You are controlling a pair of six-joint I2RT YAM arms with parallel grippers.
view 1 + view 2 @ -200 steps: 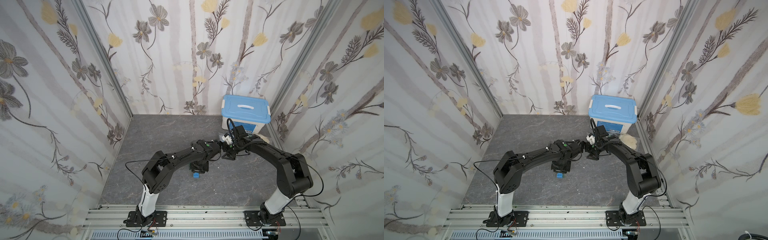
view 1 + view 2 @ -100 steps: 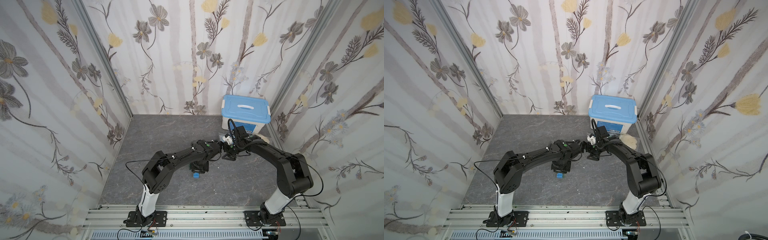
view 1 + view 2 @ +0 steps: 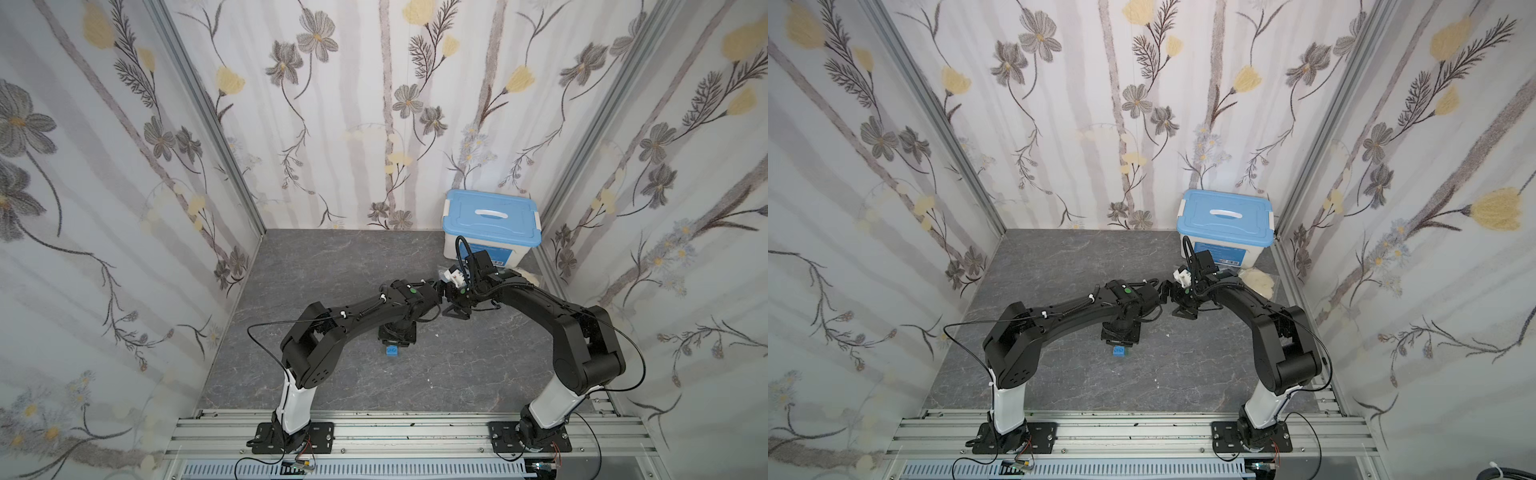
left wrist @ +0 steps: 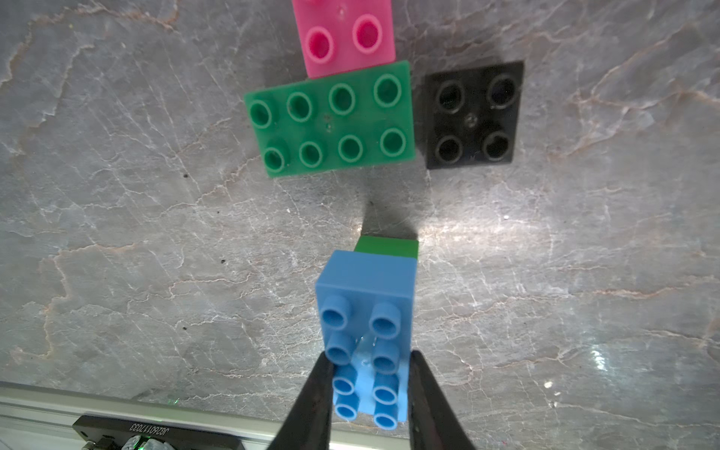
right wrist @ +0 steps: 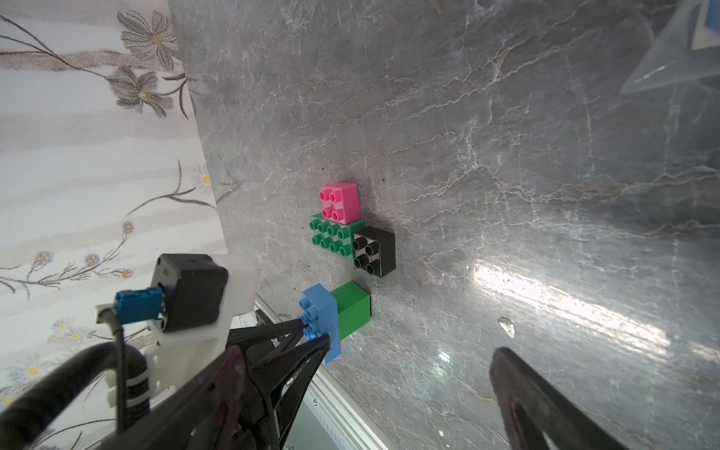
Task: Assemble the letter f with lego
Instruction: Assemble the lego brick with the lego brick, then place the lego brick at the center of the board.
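In both top views the left gripper [image 3: 397, 334] hangs near the middle of the table [image 3: 332, 270], toward its front edge. The blue brick [image 3: 391, 351] peeks out below it, and the right gripper [image 3: 455, 309] hovers just behind.

Left wrist: the jaws are clamped on the blue brick's overhanging end, with the small green [image 4: 387, 249] under its far end. Pressing here could lever the blue brick off or tip the pair.

Right wrist: the right gripper stands wide apart and empty. The wide green [image 5: 335, 235], pink [image 5: 339, 202] and black [image 5: 374, 251] huddle close by, so a sideways slide could knock them.
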